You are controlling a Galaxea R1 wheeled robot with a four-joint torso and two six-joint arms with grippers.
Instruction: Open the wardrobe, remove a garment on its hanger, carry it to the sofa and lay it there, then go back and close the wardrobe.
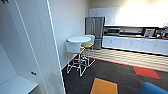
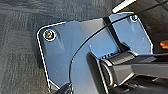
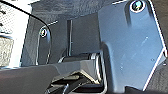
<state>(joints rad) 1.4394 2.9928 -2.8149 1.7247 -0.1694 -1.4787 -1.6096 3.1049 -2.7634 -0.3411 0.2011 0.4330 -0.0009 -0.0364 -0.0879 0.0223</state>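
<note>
Wardrobe (image 1: pixel 30 50) near left, door open, white interior bare where visible. Blue sofa (image 1: pixel 153 89) corner near right. Jaw state of either gripper: cannot tell. Judgement: square up to wardrobe, avoid stools (image 1: pixel 75 53) farther back.

The open wardrobe (image 1: pixel 22 47) stands at the near left, a shelf (image 1: pixel 16 86) low inside it and its door (image 1: pixel 53 45) swung out toward the room. Just right of the door, a round table (image 1: pixel 79 39) with stools (image 1: pixel 75 47) sits against the wall. Behind them stands a refrigerator (image 1: pixel 95 30), with kitchen cabinets (image 1: pixel 135 43) running rightward along the far wall. A seat's edge (image 1: pixel 152 88) shows at the near right.
</note>
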